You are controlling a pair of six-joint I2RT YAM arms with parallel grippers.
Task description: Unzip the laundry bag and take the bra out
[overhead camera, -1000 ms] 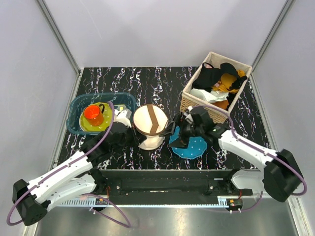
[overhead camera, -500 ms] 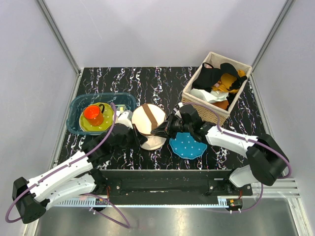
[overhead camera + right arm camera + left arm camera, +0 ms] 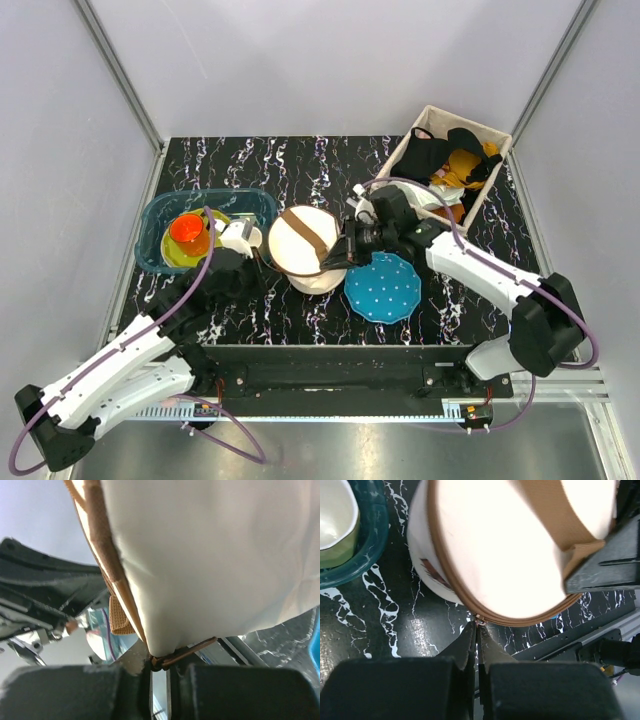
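The cream, dome-shaped laundry bag (image 3: 300, 238) with brown zip trim and a brown strap sits tilted between both arms. My left gripper (image 3: 266, 266) is at its left edge; in the left wrist view the gripper (image 3: 478, 626) is shut on the small metal zip pull (image 3: 481, 622) under the laundry bag (image 3: 520, 545). My right gripper (image 3: 336, 258) is at the bag's right edge. In the right wrist view this gripper (image 3: 159, 663) is shut on the brown trim at the rim of the laundry bag (image 3: 215, 555). The bra is hidden.
A blue white-dotted disc (image 3: 384, 289) lies just right of the bag, under the right arm. A teal basin (image 3: 160, 262) at the left holds a green plate, an orange cup (image 3: 188, 233) and a white cup. A wicker basket (image 3: 395, 200) of black and mustard clothes stands back right.
My right gripper was already at the bag's right edge and has now shut on its trim. The bag has tilted and shifted slightly. The left gripper stayed shut.
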